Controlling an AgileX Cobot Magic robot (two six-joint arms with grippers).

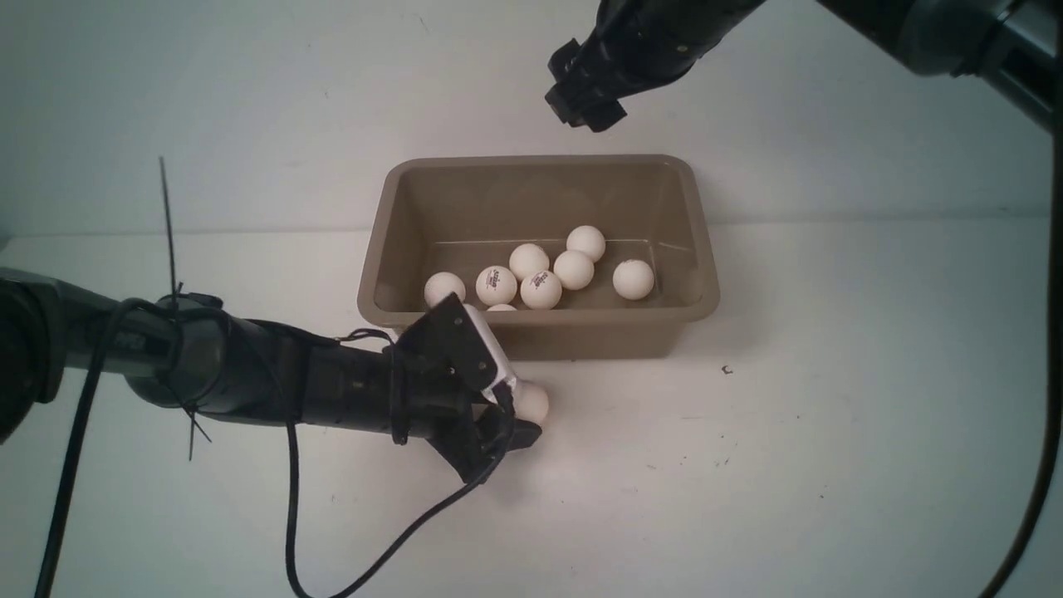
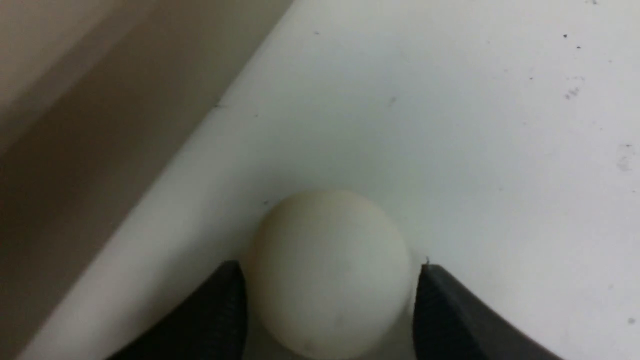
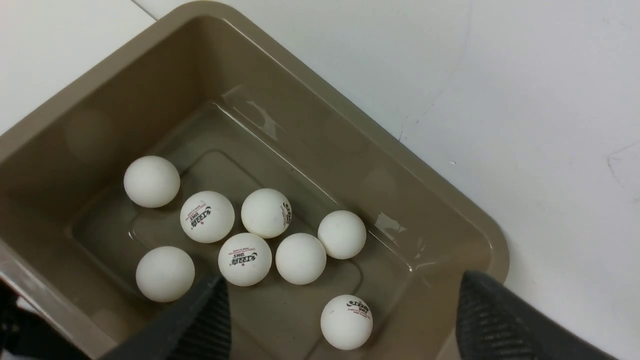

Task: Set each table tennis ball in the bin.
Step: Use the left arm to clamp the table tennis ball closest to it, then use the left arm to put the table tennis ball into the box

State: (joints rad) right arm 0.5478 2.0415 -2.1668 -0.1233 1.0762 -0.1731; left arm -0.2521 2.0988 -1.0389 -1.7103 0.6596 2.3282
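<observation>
One table tennis ball point(image 1: 536, 403) rests on the white table just in front of the bin point(image 1: 540, 160), a taupe tub. My left gripper point(image 1: 516, 407) lies low at the table, its two dark fingers on either side of this ball point(image 2: 327, 240) with thin gaps showing, so it is open around it. Several more balls point(image 1: 540, 289) lie on the bin's floor; some carry dark logos point(image 3: 245, 259). My right gripper point(image 1: 585, 112) hangs high over the bin's far rim, open, with nothing between its fingers point(image 3: 210, 315).
The bin's near wall point(image 2: 75, 125) stands close beside the left gripper. A loose black cable point(image 1: 291, 498) trails from the left arm across the table. Small dark specks point(image 1: 727, 370) mark the table right of the bin.
</observation>
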